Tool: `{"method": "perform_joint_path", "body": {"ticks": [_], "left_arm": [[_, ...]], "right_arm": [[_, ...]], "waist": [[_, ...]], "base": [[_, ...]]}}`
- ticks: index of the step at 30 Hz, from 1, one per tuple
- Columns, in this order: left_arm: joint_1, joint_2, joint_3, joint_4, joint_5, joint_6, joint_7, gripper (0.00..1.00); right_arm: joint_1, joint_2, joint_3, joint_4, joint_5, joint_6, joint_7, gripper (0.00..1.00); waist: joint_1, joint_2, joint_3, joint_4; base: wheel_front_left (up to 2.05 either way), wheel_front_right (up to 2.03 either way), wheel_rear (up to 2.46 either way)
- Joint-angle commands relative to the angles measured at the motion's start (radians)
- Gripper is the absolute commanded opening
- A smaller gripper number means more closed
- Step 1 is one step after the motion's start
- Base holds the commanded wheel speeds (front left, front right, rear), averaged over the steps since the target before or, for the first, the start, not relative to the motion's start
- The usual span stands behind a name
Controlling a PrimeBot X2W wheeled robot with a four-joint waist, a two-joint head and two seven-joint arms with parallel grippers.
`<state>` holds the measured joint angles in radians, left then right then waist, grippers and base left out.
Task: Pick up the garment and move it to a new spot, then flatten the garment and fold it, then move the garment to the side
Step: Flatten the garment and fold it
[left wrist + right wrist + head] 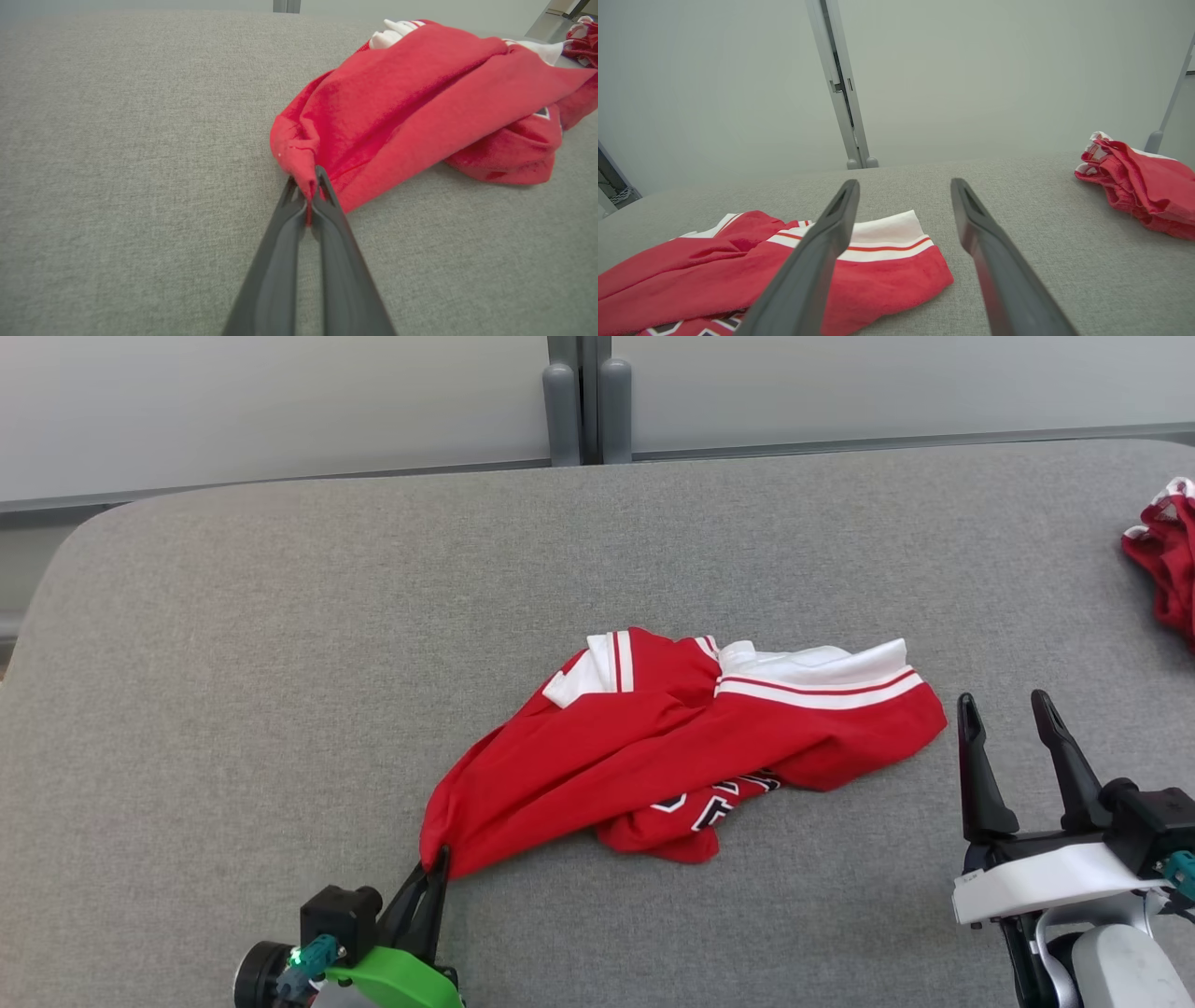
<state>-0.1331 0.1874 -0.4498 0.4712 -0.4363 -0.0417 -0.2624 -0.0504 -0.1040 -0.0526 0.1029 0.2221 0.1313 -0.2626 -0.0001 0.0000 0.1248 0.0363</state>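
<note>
A crumpled red garment (672, 747) with white trim and striped bands lies in the middle of the grey table (280, 644). My left gripper (437, 866) is shut on its lower-left corner; the left wrist view shows red cloth (397, 102) pinched between the two dark fingertips of that gripper (307, 186). My right gripper (1006, 714) stands open just right of the garment's striped end, nothing between its fingers. In the right wrist view the gripper (903, 186) points past the garment's striped hem (887, 242).
A second red and white garment (1167, 560) lies bunched at the table's right edge, also seen as a red heap (1139, 186) in the right wrist view. A pale wall with a grey post (583, 397) stands behind the table.
</note>
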Motion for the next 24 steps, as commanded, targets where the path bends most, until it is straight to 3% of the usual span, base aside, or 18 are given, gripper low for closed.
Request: {"method": "perform_joint_path", "body": {"ticks": [1,2,14,24], "left_arm": [[0.005,-0.004,0.010,0.001,0.010,0.001,-0.003,0.43],[0.000,-0.011,0.021,-0.004,0.014,0.004,-0.003,1.00],[-0.002,-0.049,0.226,-0.213,0.127,0.024,-0.002,1.00],[0.050,-0.071,0.390,-0.348,0.229,-0.007,-0.002,1.00]], "right_arm": [[0.012,-0.005,-0.002,0.004,0.003,-0.001,-0.003,1.00],[0.014,-0.006,-0.004,0.006,0.004,-0.001,-0.003,1.00],[-0.001,-0.014,-0.014,0.035,-0.003,-0.001,-0.003,1.00],[-0.030,-0.042,-0.002,0.099,-0.004,-0.001,0.004,1.00]], "waist": [[0.0001,0.0000,-0.003,0.000],[0.0001,0.0000,-0.005,0.001],[0.0001,0.0000,-0.027,0.015],[0.0001,0.0000,-0.041,0.024]], "base": [[0.00,0.00,0.00],[0.00,0.00,0.00],[0.00,0.00,0.00],[0.00,0.00,0.00]]}}
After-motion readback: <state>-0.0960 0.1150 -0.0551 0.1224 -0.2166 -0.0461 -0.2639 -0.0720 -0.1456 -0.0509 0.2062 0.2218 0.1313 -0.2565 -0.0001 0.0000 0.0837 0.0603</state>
